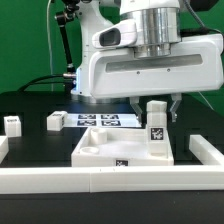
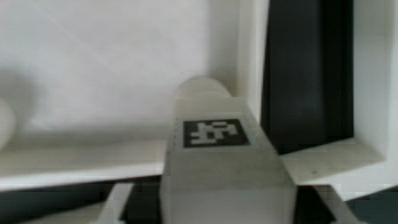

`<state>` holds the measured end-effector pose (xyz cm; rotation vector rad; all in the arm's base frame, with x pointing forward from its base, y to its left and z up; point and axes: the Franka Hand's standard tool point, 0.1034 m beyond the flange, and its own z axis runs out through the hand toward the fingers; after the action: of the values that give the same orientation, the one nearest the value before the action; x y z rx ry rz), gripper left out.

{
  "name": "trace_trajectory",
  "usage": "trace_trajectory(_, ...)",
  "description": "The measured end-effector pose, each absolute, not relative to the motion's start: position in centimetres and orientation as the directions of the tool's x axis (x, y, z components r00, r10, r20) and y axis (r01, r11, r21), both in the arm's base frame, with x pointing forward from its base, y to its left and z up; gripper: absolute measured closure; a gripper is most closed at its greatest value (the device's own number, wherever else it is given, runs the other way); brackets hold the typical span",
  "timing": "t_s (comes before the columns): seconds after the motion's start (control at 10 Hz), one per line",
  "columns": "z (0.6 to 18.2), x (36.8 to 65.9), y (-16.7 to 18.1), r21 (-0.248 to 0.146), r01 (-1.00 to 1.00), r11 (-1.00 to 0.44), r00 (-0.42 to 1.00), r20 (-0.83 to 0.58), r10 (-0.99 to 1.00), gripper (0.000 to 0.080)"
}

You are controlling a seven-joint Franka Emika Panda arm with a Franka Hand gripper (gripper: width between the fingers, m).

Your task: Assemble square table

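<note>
Item 1, my pincer (image 1: 156, 108): pointing straight down, jaws drawn narrow, one on each side of the head of an upright leg (image 1: 157, 135). Whether the pads actually press on it I cannot tell.

Item 2, that leg: a short white peg standing directly under my pincer, with its black-and-white tag (image 2: 217, 133) facing my wrist camera.

Item 3, square top (image 1: 100, 150): a white tray with a raised rim, flat on the black table below my pincer. It reaches from the leg toward the exterior view's left.

Item 4, second leg (image 1: 55, 120): on the table, well away from my pincer toward the exterior view's left.

Item 5, third leg (image 1: 12, 124): farther out the same way, near the picture's edge.

Item 6, marker board (image 1: 105, 119): flat on the table, beyond the square top.

Item 7, white rail (image 1: 110, 181): runs across the foreground, on the camera's side of my pincer.
</note>
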<state>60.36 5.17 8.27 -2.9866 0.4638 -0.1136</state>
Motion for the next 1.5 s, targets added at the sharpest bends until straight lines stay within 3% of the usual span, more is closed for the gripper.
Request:
trace_trajectory(0.4,8.2,60.2,6.1,-0.137,-0.593,-0.794,0.801,0.007,-0.599,0.0509)
trace_trajectory(0.8,8.1,59.9,8.2,-0.126,-0.861,-0.493,0.502,-0.053,-0.863,0.0509)
trace_trajectory(1.5,8.0,59.5,10.5,-0.075,-0.997,0.026,-0.017,-0.121,-0.993,0.0509)
